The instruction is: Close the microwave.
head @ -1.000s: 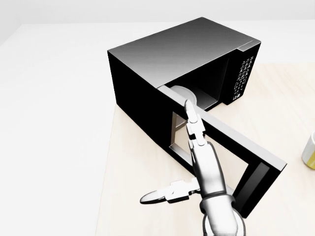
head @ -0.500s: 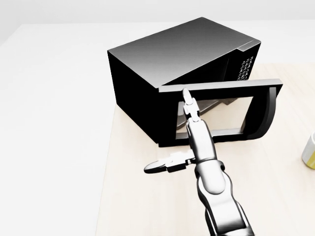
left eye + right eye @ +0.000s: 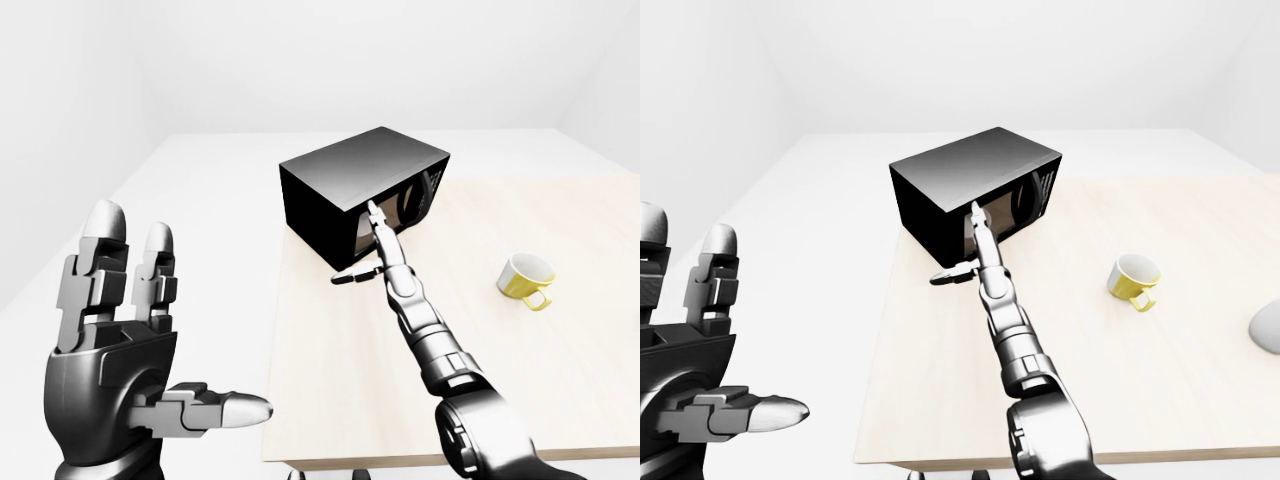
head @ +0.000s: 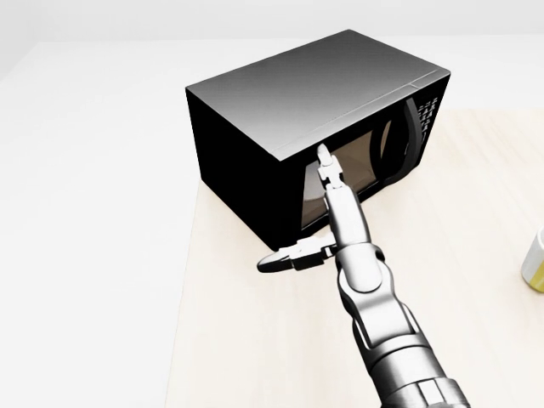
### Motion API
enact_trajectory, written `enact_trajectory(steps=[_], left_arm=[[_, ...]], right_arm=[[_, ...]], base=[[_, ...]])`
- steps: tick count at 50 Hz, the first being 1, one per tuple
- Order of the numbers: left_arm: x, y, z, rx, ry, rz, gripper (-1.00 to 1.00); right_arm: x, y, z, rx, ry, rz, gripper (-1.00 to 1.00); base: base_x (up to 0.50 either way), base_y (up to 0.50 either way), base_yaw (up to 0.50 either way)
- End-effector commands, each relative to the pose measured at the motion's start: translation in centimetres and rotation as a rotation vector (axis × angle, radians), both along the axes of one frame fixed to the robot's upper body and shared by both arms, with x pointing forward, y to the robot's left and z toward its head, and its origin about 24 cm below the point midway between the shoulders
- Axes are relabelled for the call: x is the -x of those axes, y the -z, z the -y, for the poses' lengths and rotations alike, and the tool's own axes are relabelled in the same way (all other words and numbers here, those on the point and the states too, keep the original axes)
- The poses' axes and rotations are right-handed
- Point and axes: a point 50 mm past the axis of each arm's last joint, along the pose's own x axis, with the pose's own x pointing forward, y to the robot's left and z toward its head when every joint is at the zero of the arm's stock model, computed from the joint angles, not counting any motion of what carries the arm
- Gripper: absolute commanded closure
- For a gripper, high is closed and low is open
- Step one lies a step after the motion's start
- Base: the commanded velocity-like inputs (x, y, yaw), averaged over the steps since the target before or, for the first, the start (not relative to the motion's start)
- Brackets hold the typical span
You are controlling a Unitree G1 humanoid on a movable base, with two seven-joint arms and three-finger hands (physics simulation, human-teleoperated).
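The black microwave [image 4: 280, 93] stands on the pale wooden table [image 4: 246, 357], near the table's left edge in the head view. Its glass door [image 4: 361, 166] lies flush against the body, with the handle [image 4: 413, 127] next to the keypad [image 4: 428, 112]. My right hand [image 4: 310, 217] is open, its fingers stretched out flat with the fingertips [image 4: 324, 155] touching the door's left part and the thumb pointing left. My left hand [image 3: 165, 320] is raised at the bottom left of the left-eye view, open, far from the microwave.
A white mug with a yellow handle [image 3: 526, 280] stands on the table to the right of the microwave. A pale rounded thing [image 3: 1268, 325] shows at the right edge of the right-eye view. The table's left edge runs just left of the microwave.
The microwave door has swung from wide open to flush against the body. My right hand followed it, moving up and toward the microwave with its fingers on the door.
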Motion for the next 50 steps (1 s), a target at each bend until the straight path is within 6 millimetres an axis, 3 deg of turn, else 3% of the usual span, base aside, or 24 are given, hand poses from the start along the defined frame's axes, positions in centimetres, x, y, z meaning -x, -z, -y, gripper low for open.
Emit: enact_trajectory(steps=[1, 19, 28, 33, 36, 45, 50], left_arm=[[0.0, 0.0, 0.0, -0.002, 0.000, -0.003, -1.00], [0.0, 0.0, 0.0, -0.001, -0.001, 0.001, -1.00], [0.0, 0.0, 0.0, -0.004, -0.001, 0.004, -1.00], [0.0, 0.0, 0.1, -0.004, -0.001, -0.001, -1.00], [0.0, 0.1, 0.1, -0.006, -0.001, -0.001, -1.00], [0.0, 0.1, 0.0, -0.004, -0.001, -0.003, -1.00], [0.0, 0.1, 0.1, -0.003, 0.001, -0.009, -1.00]], right_arm=[[-1.7, 0.1, 0.3, 0.045, 0.033, -0.091, -1.00], [-1.8, 0.8, 0.5, 0.069, 0.047, -0.134, -1.00], [-1.4, -1.4, 0.2, 0.054, 0.018, 0.014, -1.00], [0.4, -4.1, 0.0, 0.045, -0.002, 0.178, -1.00], [1.0, -4.6, 0.1, 0.046, 0.001, 0.187, -1.00], [7.4, -8.7, -0.3, 0.032, -0.039, 0.425, -1.00], [9.9, -9.5, 0.3, -0.001, -0.028, 0.488, -1.00]], base=[[0.00, 0.00, 0.00], [0.01, 0.00, 0.00], [0.01, 0.00, 0.00], [0.00, 0.00, 0.00], [0.00, 0.00, 0.00], [0.00, 0.00, 0.00], [0.00, 0.00, 0.00]])
